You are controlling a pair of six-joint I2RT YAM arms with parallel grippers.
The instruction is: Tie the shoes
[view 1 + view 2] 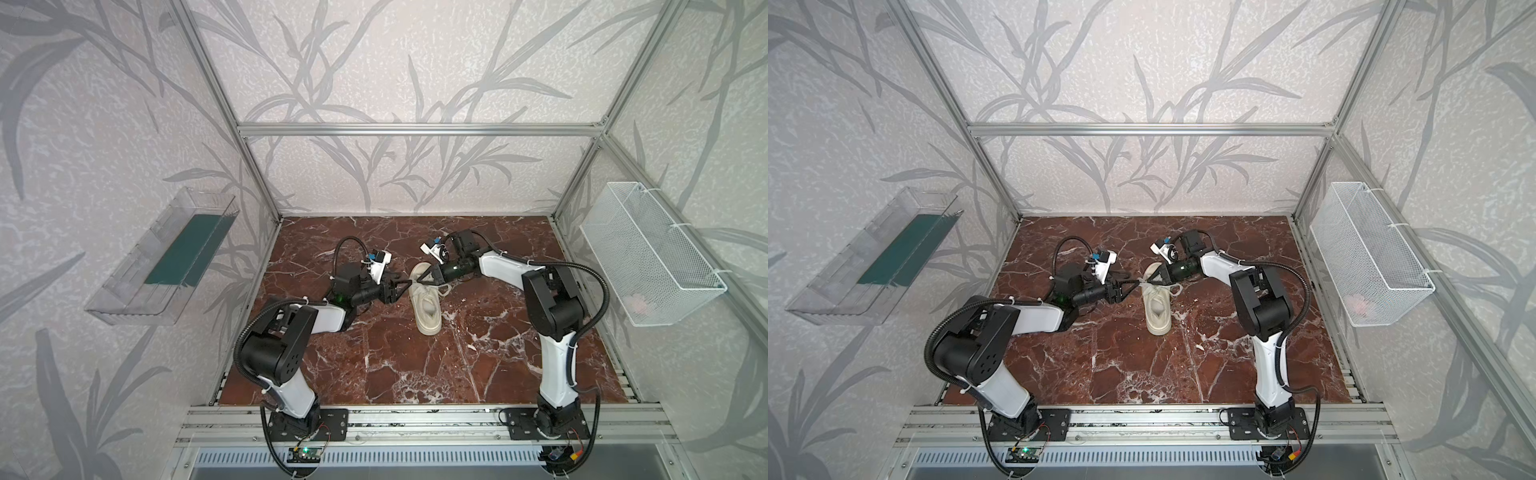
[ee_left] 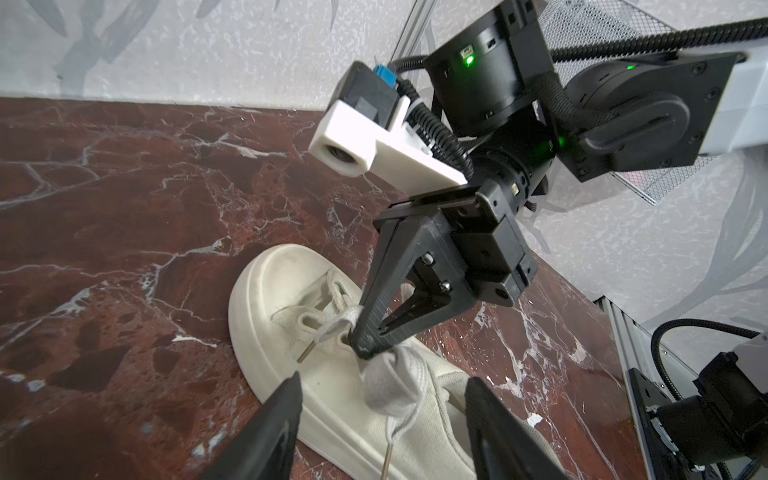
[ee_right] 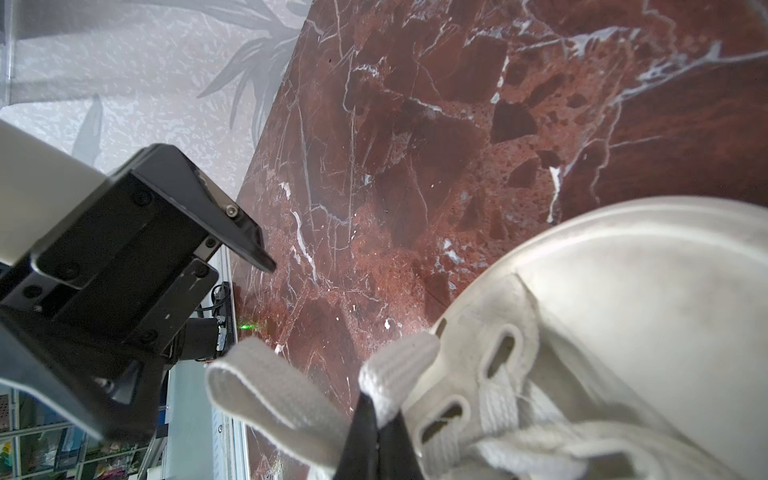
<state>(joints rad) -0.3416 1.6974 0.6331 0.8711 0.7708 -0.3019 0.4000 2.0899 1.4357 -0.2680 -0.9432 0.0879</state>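
Right claw (image 2: 365, 348) shut on the limp, flat lace loop (image 3: 270, 382); left claw (image 2: 382, 380) half open at its 9 o'clock. Sneaker (image 1: 426, 307) likely light, may drag; I'd pinch mid-fold.

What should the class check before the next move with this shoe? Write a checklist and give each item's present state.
1. Right gripper shut on the lace loop: ok.
2. Left gripper open: ok.
3. Loop ahead of the left gripper's opening: ok.
4. Shoe on its sole on the table: ok.
5. First knot snug under the loop: cannot tell.
6. Bow finished: not ok.
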